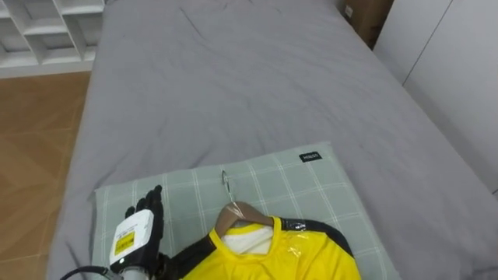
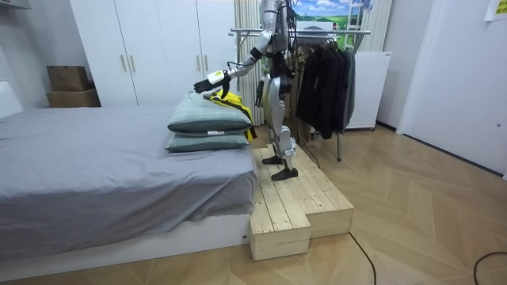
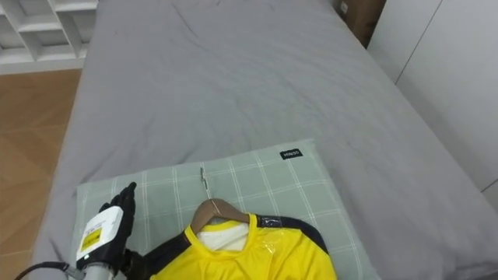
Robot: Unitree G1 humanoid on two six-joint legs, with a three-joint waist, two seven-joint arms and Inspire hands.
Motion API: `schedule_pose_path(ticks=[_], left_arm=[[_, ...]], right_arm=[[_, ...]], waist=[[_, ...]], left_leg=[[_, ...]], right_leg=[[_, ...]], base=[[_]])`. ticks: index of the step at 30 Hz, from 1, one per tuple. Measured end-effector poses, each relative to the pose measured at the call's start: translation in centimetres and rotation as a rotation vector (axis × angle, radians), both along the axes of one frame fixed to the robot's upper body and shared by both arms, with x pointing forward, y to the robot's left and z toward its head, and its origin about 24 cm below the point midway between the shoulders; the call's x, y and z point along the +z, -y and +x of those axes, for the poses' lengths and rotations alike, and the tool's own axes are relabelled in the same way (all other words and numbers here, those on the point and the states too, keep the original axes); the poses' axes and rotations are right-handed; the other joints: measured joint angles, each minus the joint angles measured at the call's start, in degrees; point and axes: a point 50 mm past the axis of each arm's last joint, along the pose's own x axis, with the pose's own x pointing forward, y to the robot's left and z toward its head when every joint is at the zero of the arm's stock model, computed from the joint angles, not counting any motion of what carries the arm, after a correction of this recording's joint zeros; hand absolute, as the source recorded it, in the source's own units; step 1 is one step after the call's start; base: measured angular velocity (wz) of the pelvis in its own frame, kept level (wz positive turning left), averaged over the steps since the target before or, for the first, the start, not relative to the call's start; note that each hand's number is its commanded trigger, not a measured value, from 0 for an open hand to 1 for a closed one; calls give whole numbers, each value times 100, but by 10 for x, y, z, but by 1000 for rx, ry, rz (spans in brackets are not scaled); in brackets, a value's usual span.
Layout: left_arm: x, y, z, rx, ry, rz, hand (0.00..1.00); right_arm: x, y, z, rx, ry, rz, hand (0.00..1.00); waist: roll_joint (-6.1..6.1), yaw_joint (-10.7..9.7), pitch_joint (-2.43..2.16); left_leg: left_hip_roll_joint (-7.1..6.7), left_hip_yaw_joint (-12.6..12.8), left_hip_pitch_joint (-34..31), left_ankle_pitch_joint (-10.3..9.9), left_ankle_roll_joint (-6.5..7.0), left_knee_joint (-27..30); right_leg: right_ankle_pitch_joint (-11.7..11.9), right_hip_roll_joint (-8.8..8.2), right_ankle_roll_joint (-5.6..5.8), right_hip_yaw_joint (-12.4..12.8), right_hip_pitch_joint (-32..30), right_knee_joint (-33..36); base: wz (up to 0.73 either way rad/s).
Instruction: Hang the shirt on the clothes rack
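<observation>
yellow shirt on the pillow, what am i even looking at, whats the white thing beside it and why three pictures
This is a humanoid robot doing housework. Two pictures come from the cameras in its head, looking down at the bed; they show the same scene from slightly different spots. The third is from a camera standing in the room: there the robot stands on a wooden platform next to the bed, with a clothes rack holding dark clothes behind it. On the bed lies a green checked pillow, and on it a yellow shirt already on a wooden hanger. The white thing is the robot's left hand, fingers straight, over the pillow beside the shirt. It holds nothing yet.
</observation>
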Motion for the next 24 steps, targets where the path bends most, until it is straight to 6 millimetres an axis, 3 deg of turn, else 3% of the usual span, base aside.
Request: schedule_pose_path(ticks=[5, 10, 17, 24], left_arm=[[-2, 8, -1, -43, -18, 8, 0], [-14, 16, -8, -85, -95, 6, 0], [-16, 22, -10, -137, -135, 10, 0], [-15, 38, -8, -219, -162, -11, 0]], right_arm=[[0, -1, -1, 4, -4, 5, 0], [0, -1, 0, 10, -3, 20, 0], [0, -2, 0, 11, 1, 35, 0], [1, -1, 2, 28, 5, 47, 0]], waist=[[-39, -3, 36], [-44, -44, 42], [-7, -138, 40], [78, -141, 6]], left_leg=[[-1, -12, -16, 1, -1, 1], [-3, -23, -31, 1, -1, 8], [-8, -45, -100, 18, -6, 13], [-4, -42, -93, 20, -6, 11]], right_leg=[[0, -2, 0, -10, -6, 1], [0, -12, 0, -69, -12, 4], [0, -20, 0, -90, -73, 7], [0, -16, 0, -83, -67, 6]], base=[[0], [1], [1], [0]])
